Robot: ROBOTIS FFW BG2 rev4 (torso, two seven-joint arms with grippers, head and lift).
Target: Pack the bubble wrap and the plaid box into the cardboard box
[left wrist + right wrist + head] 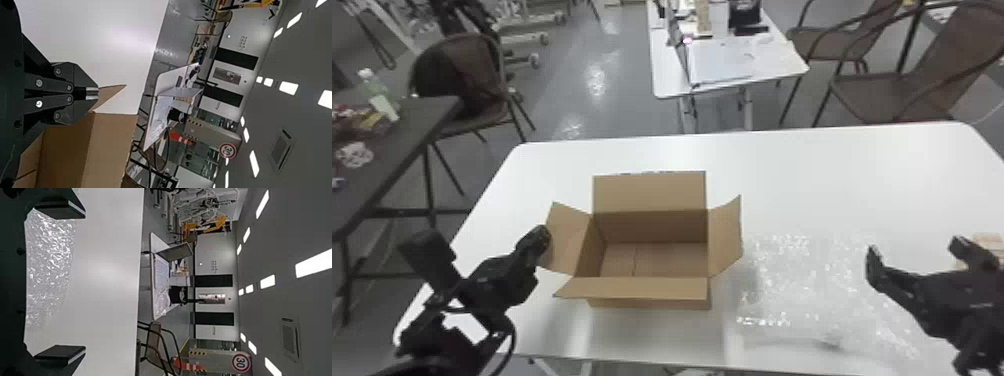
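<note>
Standing open on the table (832, 175), the cardboard box (649, 288) has the closed left gripper (544, 236) at one flap (568, 240); whether pinching, I cannot tell. Between it and the plaid box (988, 241) lies bubble wrap (807, 280), near the wide-open, empty right gripper (914, 247).

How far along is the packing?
Done: the cardboard box is open, bare floor visible inside. In hand: nothing in the right tool, fingers apart; the left tool is shut at the left flap. Left: both items. Bubble wrap lies on the table; apparently the plaid box is beyond the right tool.
</note>
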